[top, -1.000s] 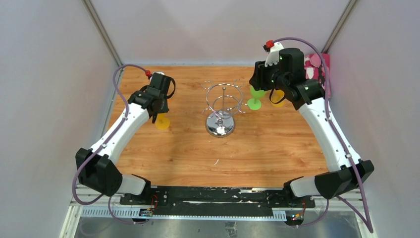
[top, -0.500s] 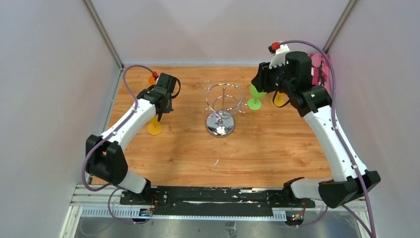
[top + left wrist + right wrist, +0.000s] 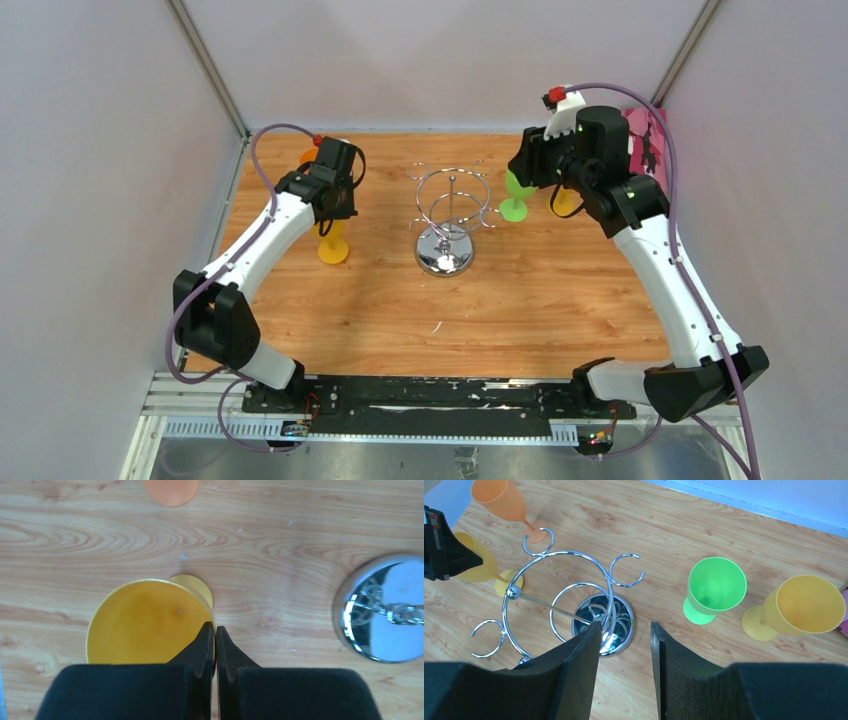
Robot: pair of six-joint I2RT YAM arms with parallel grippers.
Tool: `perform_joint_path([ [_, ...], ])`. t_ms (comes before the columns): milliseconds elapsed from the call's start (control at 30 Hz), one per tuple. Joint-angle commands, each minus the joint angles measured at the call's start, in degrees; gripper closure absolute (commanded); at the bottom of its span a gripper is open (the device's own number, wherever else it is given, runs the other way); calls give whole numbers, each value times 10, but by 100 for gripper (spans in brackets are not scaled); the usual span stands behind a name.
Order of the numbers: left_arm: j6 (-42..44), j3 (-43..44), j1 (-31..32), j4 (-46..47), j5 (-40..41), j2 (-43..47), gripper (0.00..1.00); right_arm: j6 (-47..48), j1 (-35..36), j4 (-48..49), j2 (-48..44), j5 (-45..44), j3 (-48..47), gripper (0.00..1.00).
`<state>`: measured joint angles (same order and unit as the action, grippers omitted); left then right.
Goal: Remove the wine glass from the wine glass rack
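The chrome wine glass rack (image 3: 449, 215) stands mid-table; no glass hangs on its curled arms. My left gripper (image 3: 331, 207) is shut on the rim of a yellow wine glass (image 3: 333, 248) left of the rack. In the left wrist view the fingertips (image 3: 207, 637) pinch the rim of the upright yellow glass (image 3: 145, 625). I cannot tell whether its foot rests on the table. My right gripper (image 3: 624, 635) is open and empty, high above the table. In the top view the right gripper (image 3: 525, 165) sits right of the rack.
A green glass (image 3: 514, 203) and a second yellow glass (image 3: 563, 201) stand right of the rack, also in the right wrist view (image 3: 716, 587) (image 3: 804, 605). An orange glass (image 3: 504, 500) stands at the back left. Pink things (image 3: 640, 130) lie at the back right corner.
My left arm moved a little to the right, and its gripper closed on the yellow glass; it now sits a little farther back and right. My right arm rose slightly, then stayed still.
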<state>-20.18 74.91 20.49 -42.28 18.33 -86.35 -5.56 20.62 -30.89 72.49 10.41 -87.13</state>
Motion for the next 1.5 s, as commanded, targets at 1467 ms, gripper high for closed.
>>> perform_joint_path([
  [1467, 25, 460, 3, -45, -104, -370, 100, -3, 8, 29, -45, -3, 31, 55],
])
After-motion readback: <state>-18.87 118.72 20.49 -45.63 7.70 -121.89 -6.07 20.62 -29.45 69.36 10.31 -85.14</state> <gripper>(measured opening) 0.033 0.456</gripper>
